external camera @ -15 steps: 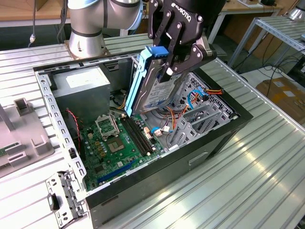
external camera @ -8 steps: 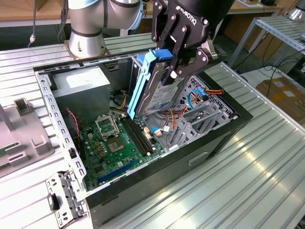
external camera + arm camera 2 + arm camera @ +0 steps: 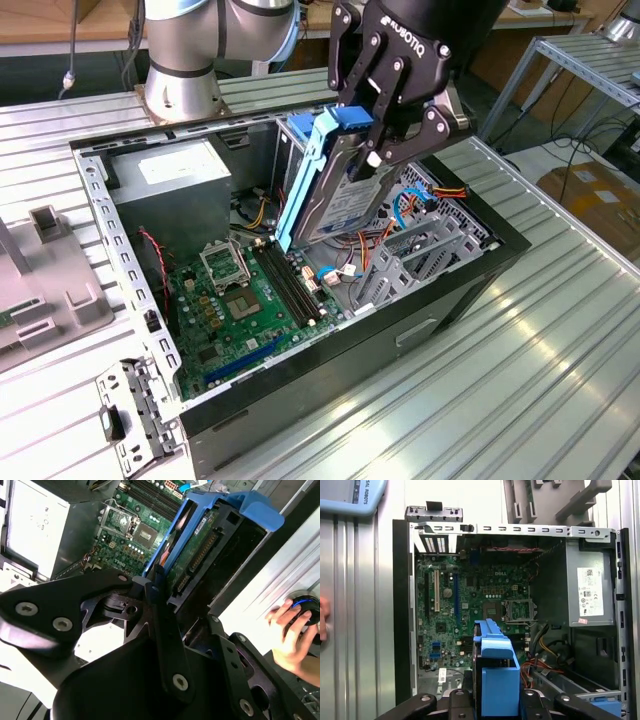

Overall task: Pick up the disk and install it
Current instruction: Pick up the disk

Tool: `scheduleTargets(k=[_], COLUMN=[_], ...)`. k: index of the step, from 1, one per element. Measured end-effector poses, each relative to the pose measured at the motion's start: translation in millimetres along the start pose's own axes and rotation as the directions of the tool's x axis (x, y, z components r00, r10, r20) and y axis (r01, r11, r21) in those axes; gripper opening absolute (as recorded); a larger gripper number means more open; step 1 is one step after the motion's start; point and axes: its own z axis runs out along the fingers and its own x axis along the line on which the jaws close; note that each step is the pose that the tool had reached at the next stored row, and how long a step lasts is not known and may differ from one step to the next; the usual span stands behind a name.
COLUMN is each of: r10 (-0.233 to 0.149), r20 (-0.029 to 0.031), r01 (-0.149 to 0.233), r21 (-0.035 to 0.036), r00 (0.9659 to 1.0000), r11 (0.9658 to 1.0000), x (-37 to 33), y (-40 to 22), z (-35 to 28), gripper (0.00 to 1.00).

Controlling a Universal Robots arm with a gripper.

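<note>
Ribbed counter [image 3: 520, 380] holds open case [image 3: 100, 205]; pincer [image 3: 388, 145] clamped on disk [image 3: 340, 205], tilted over it; pickup done, disk not yet seated.

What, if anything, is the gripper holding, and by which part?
The gripper holds the disk, clamped at its upper end, with the lower end tilted down into the open computer case.

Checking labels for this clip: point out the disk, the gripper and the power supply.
disk [image 3: 340, 205]: exterior view, on its labelled face.
gripper [image 3: 398, 140]: exterior view, midway between its fingertips.
power supply [image 3: 165, 215]: exterior view, on its grey side.
</note>
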Motion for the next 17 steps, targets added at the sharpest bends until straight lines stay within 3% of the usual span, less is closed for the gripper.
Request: scheduleTargets(k=[17], r10=[0.000], r20=[-0.0001], r01=[0.000], r21=[-0.0009], r00=[1.0000], r11=[1.0000], x=[12.9], y=[-13.4], z=[-1.6], gripper=[0.36])
